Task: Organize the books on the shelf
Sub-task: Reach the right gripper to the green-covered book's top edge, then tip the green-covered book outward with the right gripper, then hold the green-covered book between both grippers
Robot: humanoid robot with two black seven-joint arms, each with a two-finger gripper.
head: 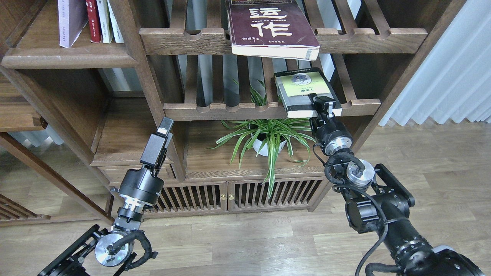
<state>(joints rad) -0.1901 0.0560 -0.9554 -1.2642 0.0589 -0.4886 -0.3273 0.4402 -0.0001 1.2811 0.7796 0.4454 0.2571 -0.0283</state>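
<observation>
Right hand [324, 106], centre-right of frame, grips the near edge of the grey-black book with the yellow-green panel [305, 90] lying on a slatted rack [230, 111]. Left hand [164, 132], lower left, is well apart; I cannot tell its state.

The maroon book [273, 28] bears big white Chinese characters, the lower one reading 作; the upper one reads 运. Its smaller white lines are too small to read. Print on the yellow-green book [305, 89] is illegible.
</observation>
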